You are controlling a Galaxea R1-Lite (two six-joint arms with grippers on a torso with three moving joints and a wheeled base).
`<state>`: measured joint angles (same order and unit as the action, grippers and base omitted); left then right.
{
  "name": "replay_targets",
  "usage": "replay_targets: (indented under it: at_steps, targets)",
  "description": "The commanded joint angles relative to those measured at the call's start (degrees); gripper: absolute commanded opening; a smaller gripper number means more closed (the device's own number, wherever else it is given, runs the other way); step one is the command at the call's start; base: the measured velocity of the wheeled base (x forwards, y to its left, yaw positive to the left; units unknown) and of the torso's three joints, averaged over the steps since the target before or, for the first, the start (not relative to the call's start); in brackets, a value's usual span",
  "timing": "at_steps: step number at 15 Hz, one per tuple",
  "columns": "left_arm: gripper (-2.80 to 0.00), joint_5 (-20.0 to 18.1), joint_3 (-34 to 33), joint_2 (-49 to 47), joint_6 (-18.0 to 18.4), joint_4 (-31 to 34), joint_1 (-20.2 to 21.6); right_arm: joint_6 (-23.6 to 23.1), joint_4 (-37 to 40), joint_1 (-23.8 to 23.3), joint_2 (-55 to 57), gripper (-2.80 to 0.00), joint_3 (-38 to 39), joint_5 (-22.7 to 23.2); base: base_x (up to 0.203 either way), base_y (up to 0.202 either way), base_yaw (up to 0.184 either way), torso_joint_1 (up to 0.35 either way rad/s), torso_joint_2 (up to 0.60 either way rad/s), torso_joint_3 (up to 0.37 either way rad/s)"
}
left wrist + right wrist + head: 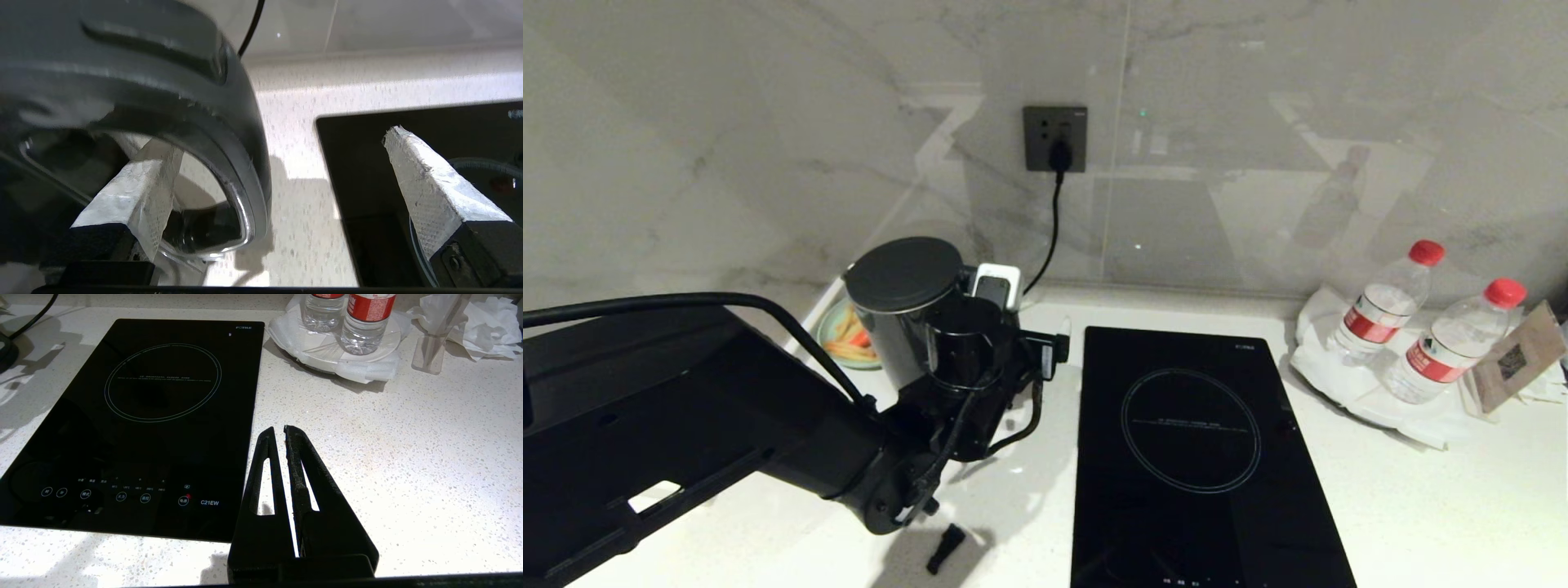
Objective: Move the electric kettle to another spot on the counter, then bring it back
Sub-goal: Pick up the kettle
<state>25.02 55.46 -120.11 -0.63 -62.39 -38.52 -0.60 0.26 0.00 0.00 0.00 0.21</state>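
Note:
The electric kettle (903, 306), dark with a flat round lid, stands at the back left of the white speckled counter (1421, 506). Its black loop handle (964, 339) faces the hob. My left gripper (1009, 351) is level with that handle and open wide. In the left wrist view one taped finger (135, 192) reaches inside the handle loop (229, 122) and the other finger (429, 179) hangs over the hob, so the gripper (278, 136) straddles the handle's outer bar without closing on it. My right gripper (278, 428) is shut and empty above the counter (408, 457) by the hob's front right corner.
A black induction hob (1192, 457) lies right of the kettle. Two water bottles (1388, 306) stand on a white tray at the back right, next to a brown card (1519, 351). A plate of food (849, 339) sits behind the kettle. A cord runs to the wall socket (1055, 139). A small black piece (946, 547) lies near the front.

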Motion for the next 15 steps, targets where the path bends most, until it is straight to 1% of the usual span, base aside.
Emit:
replay_targets:
  at_steps: [1, 5, 8, 10, 15]
  targets:
    - [0.00, 0.2, -2.1, 0.9, -0.1, -1.3, 0.0, 0.0, 0.0, 0.0, 0.0, -2.80, 0.0, 0.1, 0.000, 0.000, 0.000, 0.000, 0.00, 0.000]
    - [0.00, 0.7, -4.9, 2.2, -0.5, -2.7, -0.1, 0.0, 0.0, 0.0, 0.0, -2.80, 0.0, 0.0, 0.000, 0.000, 0.000, 0.000, 0.00, 0.000]
    - [0.00, 1.0, -6.7, 3.4, -2.6, -2.7, -2.4, 0.0, 0.0, 0.0, 0.0, -2.80, 0.0, 0.0, 0.000, 0.000, 0.000, 0.000, 0.00, 0.000]
    - [0.00, 2.4, -6.6, 3.4, -2.7, -2.7, -3.9, 0.0, 0.0, 0.0, 0.0, -2.80, 0.0, 0.0, 0.000, 0.000, 0.000, 0.000, 0.00, 0.000]
    - [0.00, 2.7, -6.1, 3.5, -2.6, -2.7, -5.8, 0.0, 0.0, 0.0, 0.0, -2.80, 0.0, 0.0, 0.000, 0.000, 0.000, 0.000, 0.00, 0.000]
